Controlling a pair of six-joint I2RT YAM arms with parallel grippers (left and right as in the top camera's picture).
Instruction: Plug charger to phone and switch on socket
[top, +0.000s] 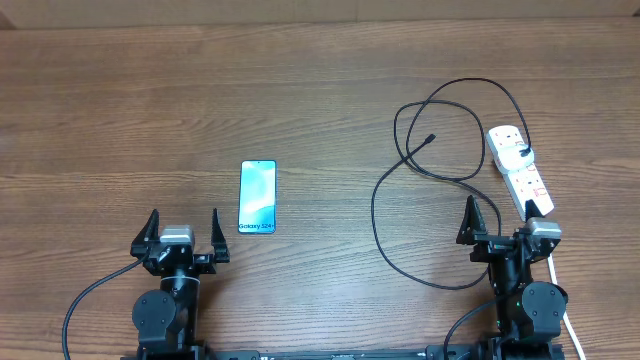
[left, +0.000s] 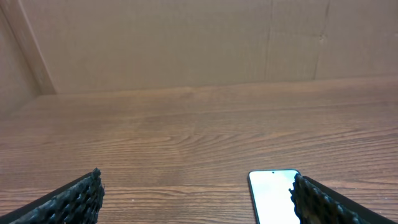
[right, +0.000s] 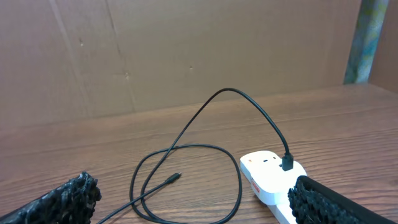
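The phone lies flat on the wooden table, light blue screen up; its top edge shows in the left wrist view beside my right finger. My left gripper is open and empty, just left of and below the phone. The white socket strip lies at the right and shows in the right wrist view. The black charger cable loops left of it, its plug seated in the strip, its connector tip free on the table; the tip also shows in the right wrist view. My right gripper is open and empty, just below the strip.
The strip's white cord runs down past the right arm. A cardboard wall stands behind the table. Bare wood lies between phone and cable.
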